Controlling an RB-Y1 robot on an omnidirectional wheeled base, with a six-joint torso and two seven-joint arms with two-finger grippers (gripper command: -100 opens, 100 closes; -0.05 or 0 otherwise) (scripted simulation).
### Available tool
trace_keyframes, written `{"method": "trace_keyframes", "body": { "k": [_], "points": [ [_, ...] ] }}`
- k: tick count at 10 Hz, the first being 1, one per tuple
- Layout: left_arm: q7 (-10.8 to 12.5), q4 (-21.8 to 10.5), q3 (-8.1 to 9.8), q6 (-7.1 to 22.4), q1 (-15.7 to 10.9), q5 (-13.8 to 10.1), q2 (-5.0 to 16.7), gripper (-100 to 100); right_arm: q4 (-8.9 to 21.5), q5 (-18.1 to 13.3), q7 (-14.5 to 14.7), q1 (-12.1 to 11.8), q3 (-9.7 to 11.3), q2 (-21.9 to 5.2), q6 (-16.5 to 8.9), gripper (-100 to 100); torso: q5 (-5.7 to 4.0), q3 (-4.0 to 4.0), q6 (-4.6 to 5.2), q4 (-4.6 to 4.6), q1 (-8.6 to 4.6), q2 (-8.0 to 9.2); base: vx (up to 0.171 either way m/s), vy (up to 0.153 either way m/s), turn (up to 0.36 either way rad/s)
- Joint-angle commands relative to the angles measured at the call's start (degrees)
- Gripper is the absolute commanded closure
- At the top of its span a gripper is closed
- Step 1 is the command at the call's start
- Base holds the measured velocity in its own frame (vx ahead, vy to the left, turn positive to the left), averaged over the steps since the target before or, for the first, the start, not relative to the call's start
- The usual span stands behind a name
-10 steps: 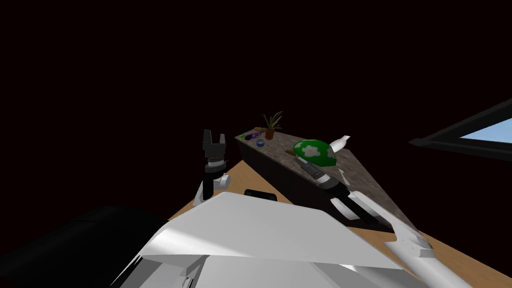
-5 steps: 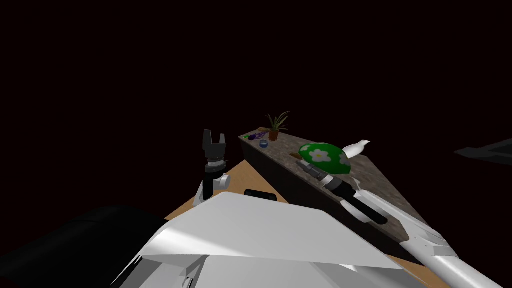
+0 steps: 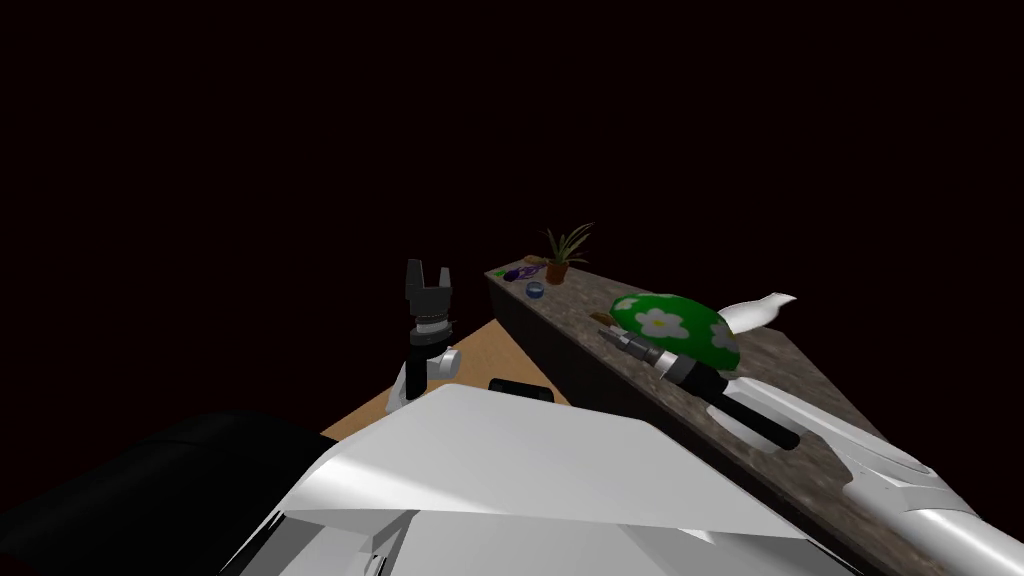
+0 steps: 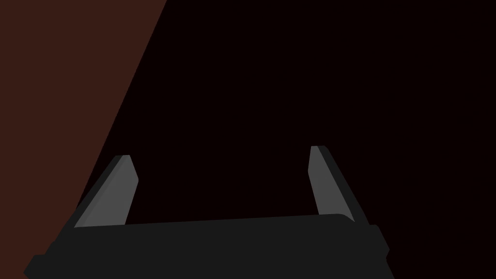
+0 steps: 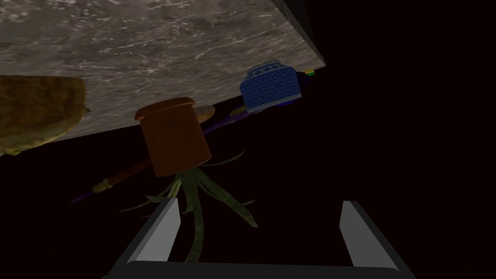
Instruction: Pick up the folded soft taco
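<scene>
A grey-veined stone counter lies ahead of the right gripper. On it, a potted plant in a terracotta pot stands beyond the taco, in line with one finger. A blue patterned jar sits a little nearer than the plant. A green dome with white flowers rests close beside the gripper.

On the bench, the potted plant stands at the far end — the jar just before it, the taco nearer, just beside the dome-shaped object.

The left arm stands upright, the left gripper pointing to 12 o'clock with its fingers spread apart. The right arm stretches from 4 o'clock toward 10 o'clock, the right gripper equally spread.
</scene>
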State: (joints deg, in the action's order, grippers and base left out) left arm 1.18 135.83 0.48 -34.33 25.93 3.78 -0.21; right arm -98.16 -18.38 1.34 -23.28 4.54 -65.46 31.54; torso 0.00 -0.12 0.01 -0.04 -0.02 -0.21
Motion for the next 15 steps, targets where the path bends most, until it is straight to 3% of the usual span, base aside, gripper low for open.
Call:
{"method": "trace_keyframes", "body": {
  "k": [1, 2, 3, 6, 11, 13, 15],
  "points": [
    [0.0, 0.0, 0.00, 0.0, 0.0, 0.0, 0.0, 0, 1.5, -0.5, 0.0, 0.0, 0.3, -2.6, 0.5, -100, 0.00, 0.00, 0.00, 0.00, 0.00, 0.00, 0.035, -0.008, 0.110],
    [0.0, 0.0, 0.00, 0.0, 0.0, 0.0, 0.0, 0, 3.7, -1.4, -0.2, 0.2, 1.0, -4.5, 0.8, -100, 0.00, 0.01, 0.04, 0.00, -0.01, 0.03, 0.037, -0.007, 0.186],
    [0.0, 0.0, 0.00, 0.0, 0.0, 0.0, 0.0, 0, 3.7, -1.4, -0.2, 0.2, 1.0, -5.8, 0.8, -100, 0.00, 0.01, 0.01, 0.00, 0.00, 0.03, 0.030, -0.010, 0.108],
    [0.0, 0.0, 0.00, 0.0, 0.0, 0.0, 0.0, 0, 8.0, -3.1, -0.5, 0.4, 2.6, -11.0, 1.5, -100, -0.01, 0.03, 0.05, 0.01, -0.01, 0.05, 0.036, -0.013, 0.151],
    [0.0, 0.0, 0.00, 0.0, 0.0, 0.0, 0.0, 0, 11.7, -4.8, -0.6, 0.3, 4.3, -17.0, 2.1, -100, 0.00, 0.00, 0.02, 0.00, 0.01, 0.01, 0.038, -0.013, 0.125],
    [0.0, 0.0, 0.00, 0.0, 0.0, 0.0, 0.0, 0, 14.7, -6.4, -0.6, 0.0, 6.3, -21.2, 2.7, -100, 0.00, 0.01, 0.04, 0.01, 0.01, 0.03, 0.043, -0.013, 0.167],
    [0.0, 0.0, 0.01, 0.0, 0.0, 0.0, 0.0, 0, 16.1, -7.1, -0.6, -0.3, 7.3, -23.3, 3.0, -100, -0.01, 0.01, 0.07, 0.00, 0.01, 0.02, 0.037, -0.015, 0.094]
  ]
}}
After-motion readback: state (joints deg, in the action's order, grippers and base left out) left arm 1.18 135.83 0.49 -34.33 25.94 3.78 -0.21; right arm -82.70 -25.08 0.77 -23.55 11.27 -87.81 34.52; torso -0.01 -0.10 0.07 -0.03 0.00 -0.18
